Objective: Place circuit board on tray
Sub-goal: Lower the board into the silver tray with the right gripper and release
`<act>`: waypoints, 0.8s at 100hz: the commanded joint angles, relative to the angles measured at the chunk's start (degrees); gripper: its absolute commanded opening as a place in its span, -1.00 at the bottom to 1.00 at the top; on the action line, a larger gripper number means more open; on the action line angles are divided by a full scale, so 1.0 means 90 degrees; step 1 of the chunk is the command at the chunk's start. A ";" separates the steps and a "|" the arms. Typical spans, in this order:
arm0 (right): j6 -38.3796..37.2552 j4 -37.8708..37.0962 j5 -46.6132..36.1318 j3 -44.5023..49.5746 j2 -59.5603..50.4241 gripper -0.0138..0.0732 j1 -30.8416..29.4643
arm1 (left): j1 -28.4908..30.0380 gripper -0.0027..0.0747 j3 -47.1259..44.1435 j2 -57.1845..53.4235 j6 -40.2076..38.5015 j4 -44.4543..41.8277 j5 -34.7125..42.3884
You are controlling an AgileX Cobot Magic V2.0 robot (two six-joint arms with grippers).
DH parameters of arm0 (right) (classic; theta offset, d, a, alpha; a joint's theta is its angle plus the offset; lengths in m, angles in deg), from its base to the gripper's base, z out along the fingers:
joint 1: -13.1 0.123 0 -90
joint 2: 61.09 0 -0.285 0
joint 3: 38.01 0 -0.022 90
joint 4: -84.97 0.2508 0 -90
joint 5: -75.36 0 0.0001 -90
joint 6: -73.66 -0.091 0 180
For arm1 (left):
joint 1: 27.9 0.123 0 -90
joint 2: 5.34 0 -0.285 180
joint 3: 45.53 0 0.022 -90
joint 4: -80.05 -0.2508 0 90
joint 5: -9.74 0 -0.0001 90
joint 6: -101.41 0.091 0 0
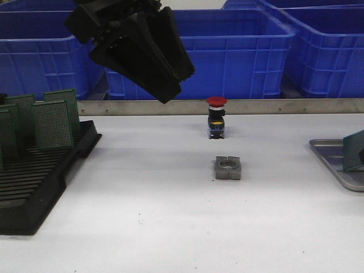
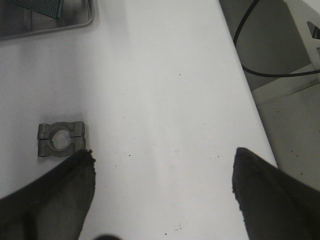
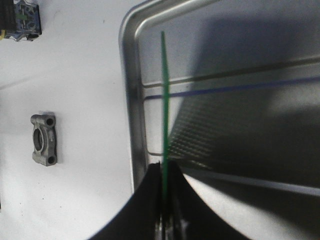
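The silver-grey tray (image 1: 331, 157) lies at the table's right edge. A green circuit board (image 1: 354, 150) stands tilted over it. In the right wrist view my right gripper (image 3: 164, 167) is shut on this board (image 3: 164, 95), seen edge-on, just inside the tray's near rim (image 3: 128, 100). Whether the board touches the tray floor I cannot tell. My left gripper (image 1: 177, 82) hangs high over the table's front middle, open and empty. In its wrist view (image 2: 163, 155) only bare table lies between the fingers. A tray corner (image 2: 80, 26) with the board (image 2: 44, 7) also shows there.
A black slotted rack (image 1: 40, 182) with several green boards (image 1: 52, 122) stands at the left. A red-capped push button (image 1: 216, 116) and a grey metal clamp block (image 1: 228, 168) stand mid-table. Blue bins (image 1: 239, 51) line the back. The left wrist view shows the table edge (image 2: 246, 90).
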 commanded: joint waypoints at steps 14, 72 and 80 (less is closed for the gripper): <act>-0.0049 0.0177 0.0258 -0.0141 -0.0290 -0.05 -0.0018 | 0.0030 0.45 0.0204 -0.0339 -0.0009 0.0398 -0.0146; -0.0049 0.0076 0.0075 -0.0141 -0.0415 0.49 -0.0018 | 0.0030 0.45 0.0204 -0.0339 -0.0009 0.0398 -0.0146; -0.0091 -0.0021 -0.0048 -0.0141 -0.0540 0.49 -0.0018 | 0.0030 0.45 0.0204 -0.0339 -0.0009 0.0398 -0.0146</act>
